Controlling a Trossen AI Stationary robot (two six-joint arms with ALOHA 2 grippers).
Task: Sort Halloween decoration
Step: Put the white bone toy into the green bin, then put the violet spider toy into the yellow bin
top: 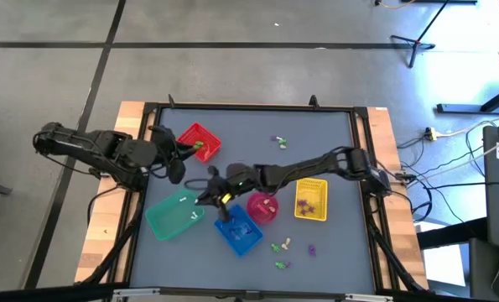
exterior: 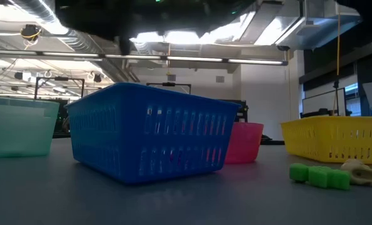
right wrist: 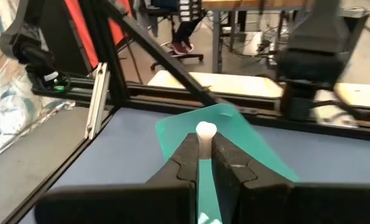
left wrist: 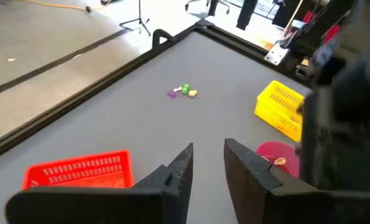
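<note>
- The right gripper [right wrist: 203,152] is clamped on a small white trinket [right wrist: 206,130], whose rounded end sticks out past the fingertips; its long axis runs along the 2 fingers.
- In the high view this gripper [top: 205,196] hangs over the right edge of the teal basket [top: 172,215], just left of the blue basket [top: 239,231].
- The left gripper [left wrist: 208,155] holds nothing; its 2 fingers stand a narrow gap apart, above bare table by the red basket [top: 198,141].
- A green piece lies in the red basket.
- 4 trinkets [left wrist: 183,91], purple, white, green and cream, lie in a short row at the far right of the table [top: 333,134].
- More trinkets [top: 283,248] lie scattered at the near edge, right of the blue basket; purple ones sit in the yellow basket [top: 311,200].
- The pink bowl [top: 262,207] sits between the blue and yellow baskets.
</note>
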